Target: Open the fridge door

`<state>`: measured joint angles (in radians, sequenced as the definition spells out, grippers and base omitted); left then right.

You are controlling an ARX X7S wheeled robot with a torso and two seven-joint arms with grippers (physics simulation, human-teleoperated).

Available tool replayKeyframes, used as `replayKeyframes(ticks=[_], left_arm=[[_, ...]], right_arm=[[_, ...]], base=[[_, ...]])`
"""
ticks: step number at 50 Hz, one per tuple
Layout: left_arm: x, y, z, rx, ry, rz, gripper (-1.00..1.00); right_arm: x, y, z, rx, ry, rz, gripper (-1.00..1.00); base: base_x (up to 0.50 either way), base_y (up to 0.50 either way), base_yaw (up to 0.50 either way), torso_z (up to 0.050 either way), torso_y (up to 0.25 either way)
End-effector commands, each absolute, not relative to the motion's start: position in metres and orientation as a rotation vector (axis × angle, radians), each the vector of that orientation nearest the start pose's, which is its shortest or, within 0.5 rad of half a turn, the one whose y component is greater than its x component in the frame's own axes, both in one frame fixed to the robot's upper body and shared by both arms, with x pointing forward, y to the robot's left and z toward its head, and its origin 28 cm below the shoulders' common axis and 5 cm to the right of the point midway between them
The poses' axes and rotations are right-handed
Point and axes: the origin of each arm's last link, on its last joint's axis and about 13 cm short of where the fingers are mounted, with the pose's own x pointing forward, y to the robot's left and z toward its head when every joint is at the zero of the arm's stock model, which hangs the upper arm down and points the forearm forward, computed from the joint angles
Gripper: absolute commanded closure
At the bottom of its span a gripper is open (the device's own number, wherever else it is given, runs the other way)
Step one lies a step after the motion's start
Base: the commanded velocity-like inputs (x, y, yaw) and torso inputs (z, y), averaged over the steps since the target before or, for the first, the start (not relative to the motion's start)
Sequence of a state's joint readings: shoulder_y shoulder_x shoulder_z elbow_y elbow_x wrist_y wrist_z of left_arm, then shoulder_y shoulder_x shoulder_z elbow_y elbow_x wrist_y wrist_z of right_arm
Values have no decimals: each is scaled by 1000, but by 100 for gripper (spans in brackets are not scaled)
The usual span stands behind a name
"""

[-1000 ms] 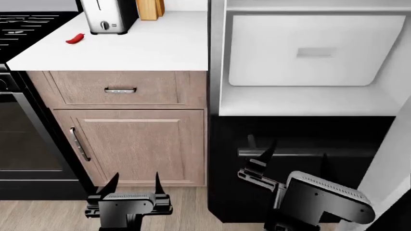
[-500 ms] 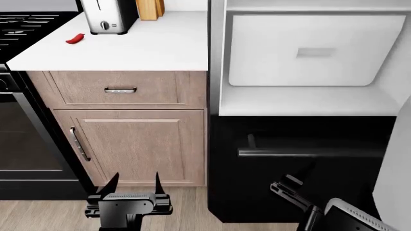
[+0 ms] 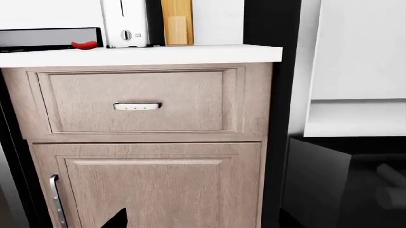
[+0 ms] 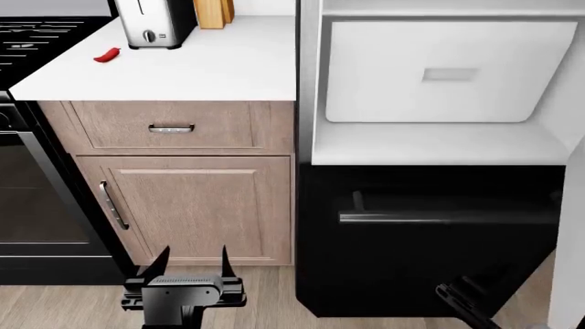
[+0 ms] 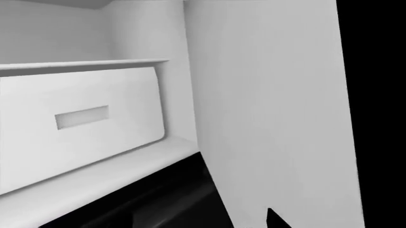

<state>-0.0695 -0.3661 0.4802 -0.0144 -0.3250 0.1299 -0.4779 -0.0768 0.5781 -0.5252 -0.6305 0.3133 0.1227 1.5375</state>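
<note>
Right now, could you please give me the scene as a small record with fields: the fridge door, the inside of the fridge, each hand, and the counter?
fridge door: swung open, white inner face showing
fridge inside: white drawer exposed, above the black lower drawer front
left hand: open, empty, low before the wood cabinet door
right hand: at the picture's lower edge, state unclear
counter: toaster, red pepper

The left gripper [image 4: 190, 262] sits low in the head view, with its two pointy fingers up and apart. Only a bit of the right gripper [image 4: 464, 301] shows at the bottom edge, too little to tell how its fingers are.
</note>
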Motion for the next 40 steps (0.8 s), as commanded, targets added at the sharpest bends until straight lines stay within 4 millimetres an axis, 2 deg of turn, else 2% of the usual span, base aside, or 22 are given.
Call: replayKeyframes(ticks=[1, 23, 40], left_arm=[[205, 203, 14, 28, -27, 30, -100], [205, 203, 14, 29, -32, 30, -100], [205, 203, 14, 34, -31, 30, -100]], right_arm=[[136, -103, 88, 28, -190, -920, -100], [111, -126, 82, -1, -220, -1080, -100], [100, -142, 77, -9, -210, -1179, -100]], base=[[0, 0, 0, 0, 0], [0, 0, 0, 0, 0], [0, 0, 0, 0, 0]])
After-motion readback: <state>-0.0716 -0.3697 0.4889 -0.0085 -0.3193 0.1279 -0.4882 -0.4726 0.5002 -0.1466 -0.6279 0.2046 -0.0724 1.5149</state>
